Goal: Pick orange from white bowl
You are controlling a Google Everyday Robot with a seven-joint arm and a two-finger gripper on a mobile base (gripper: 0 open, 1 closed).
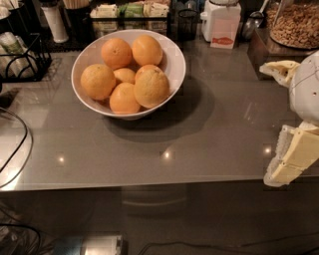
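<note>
The white bowl point(172, 47) stands on the grey counter, at the back and left of centre. It holds several oranges. The orange point(151, 87), the largest, paler and lumpy-skinned, lies at the bowl's front right, on top of the others. A small one point(124, 75) sits in the middle and rounder, deeper-orange ones lie around it. My gripper point(266, 124) is at the right edge of the view, well to the right of the bowl. It is open and empty, with one finger point(279, 69) high and the other finger point(291, 157) low.
Behind the bowl stands a black rack of tea packets point(129, 11), a white container with a red label point(222, 22) and a jar of nuts point(294, 22). A black wire rack point(22, 60) and cables point(15, 144) are at the left. The counter's front edge point(149, 185) runs across the view.
</note>
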